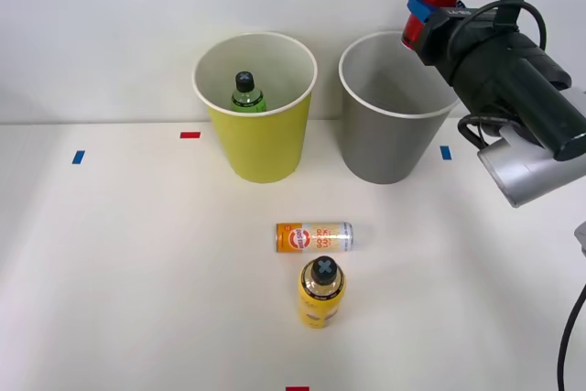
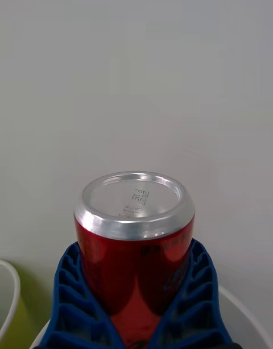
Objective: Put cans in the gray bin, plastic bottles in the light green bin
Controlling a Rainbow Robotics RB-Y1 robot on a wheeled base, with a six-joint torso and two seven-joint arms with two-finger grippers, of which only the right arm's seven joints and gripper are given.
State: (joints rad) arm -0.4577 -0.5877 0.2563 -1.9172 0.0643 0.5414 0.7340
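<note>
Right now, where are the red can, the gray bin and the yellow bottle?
red can [image 2: 136, 252]: right wrist view, its red side wall.
gray bin [image 1: 377, 146]: front view, its outer wall.
yellow bottle [image 1: 320, 304]: front view, its yellow body.

The white surface [image 1: 110, 272] carries the light green bin [image 1: 256, 148] and the gray bin [image 1: 380, 148] side by side at the back. Nearer the front, an orange-and-white can [image 1: 314, 237] lies on its side, with a yellow bottle [image 1: 321, 293] upright just before it. Small blue and red tape marks dot the surface.
</note>
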